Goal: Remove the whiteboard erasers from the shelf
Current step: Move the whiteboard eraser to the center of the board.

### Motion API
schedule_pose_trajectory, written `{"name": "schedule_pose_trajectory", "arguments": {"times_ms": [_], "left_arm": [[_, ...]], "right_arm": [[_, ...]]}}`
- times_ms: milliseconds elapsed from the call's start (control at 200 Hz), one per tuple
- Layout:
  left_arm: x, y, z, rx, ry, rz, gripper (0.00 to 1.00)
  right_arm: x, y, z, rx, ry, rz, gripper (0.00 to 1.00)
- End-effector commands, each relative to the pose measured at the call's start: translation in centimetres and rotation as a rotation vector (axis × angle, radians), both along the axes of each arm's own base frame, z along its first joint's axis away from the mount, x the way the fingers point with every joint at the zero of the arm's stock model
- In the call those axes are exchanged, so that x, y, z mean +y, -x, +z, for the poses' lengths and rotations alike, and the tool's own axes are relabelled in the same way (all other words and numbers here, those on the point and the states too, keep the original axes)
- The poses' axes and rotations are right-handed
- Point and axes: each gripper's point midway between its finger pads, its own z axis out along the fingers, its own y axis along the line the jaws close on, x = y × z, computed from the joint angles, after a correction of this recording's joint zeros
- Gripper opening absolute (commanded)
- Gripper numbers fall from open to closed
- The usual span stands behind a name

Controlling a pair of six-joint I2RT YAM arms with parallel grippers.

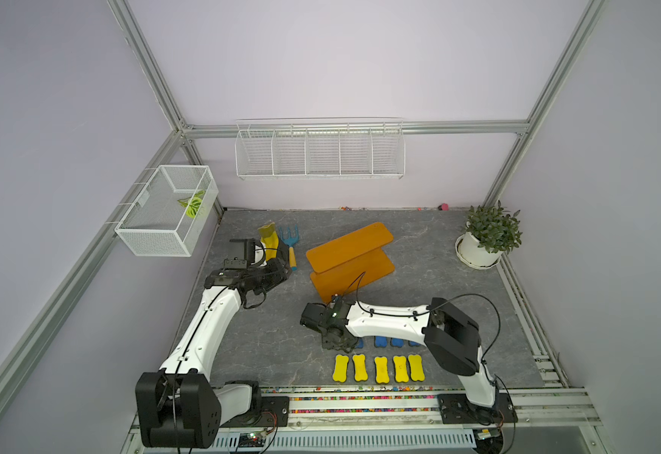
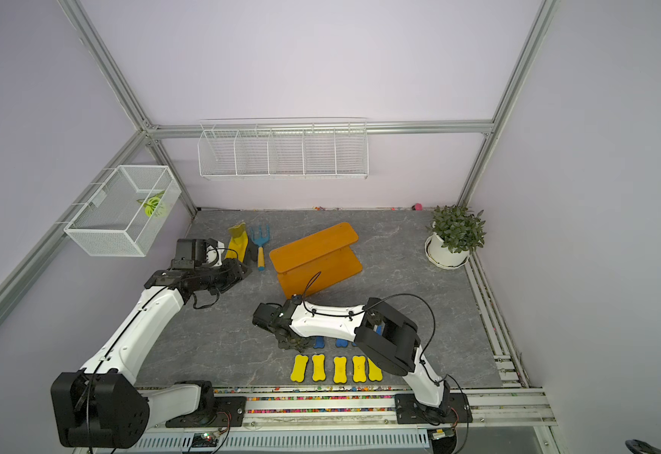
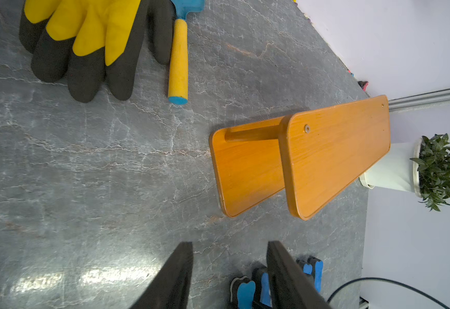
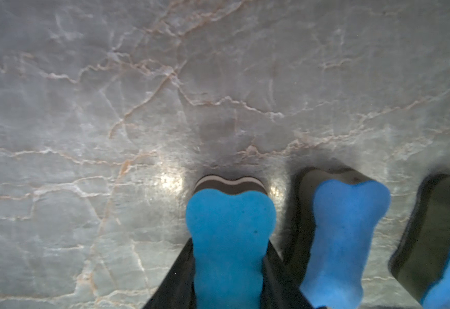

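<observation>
Shelf (image 1: 350,255) bare, both tiers. Five yellow erasers (image 1: 380,368) rowed at desk (image 1: 266,334) front, blue erasers (image 1: 380,341) just behind (some hidden under arm). Right claw (image 4: 229,254) grips blue eraser (image 4: 230,222) at row end, low over desk. Left claw (image 3: 229,243) parted, empty. Only release left, likely.

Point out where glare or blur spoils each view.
Right wrist view: soft throughout, the gripped blue eraser fuzzy-edged, glare spots on the tabletop beside it. Left wrist view: shelf sharp, broad glare streak on the tabletop. Both top views: evenly lit, in focus.
</observation>
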Motion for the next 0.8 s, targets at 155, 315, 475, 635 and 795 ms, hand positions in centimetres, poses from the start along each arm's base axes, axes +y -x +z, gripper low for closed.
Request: {"name": "schedule_pose_trajectory", "arguments": {"times_ms": [155,315,475,635,795], "left_arm": [[-0.5,0.3,0.4,-0.019,0.034,-0.025,0.52],[-0.4,0.3,0.4,-0.019,0.029,-0.02,0.53],[-0.5,0.4,0.6,-0.031,0.032,-0.028,0.53],[-0.3,0.5,1.0,-0.054,0.015,-0.031,0.59],[0.7,-0.3,1.9,-0.117,-0.03,0.039,1.0]], "right_arm": [[0.0,0.0,-0.2,0.017,0.007,-0.003,0.45],[0.0,-0.1,0.5,-0.001,-0.004,0.002,0.49],[0.0,-0.7,2.6,-0.046,-0.011,0.017,0.52],[-0.2,-2.0,7.2,-0.178,-0.034,0.038,0.52],[-3.3,-5.2,14.4,-0.518,-0.039,0.068,0.57]]}}
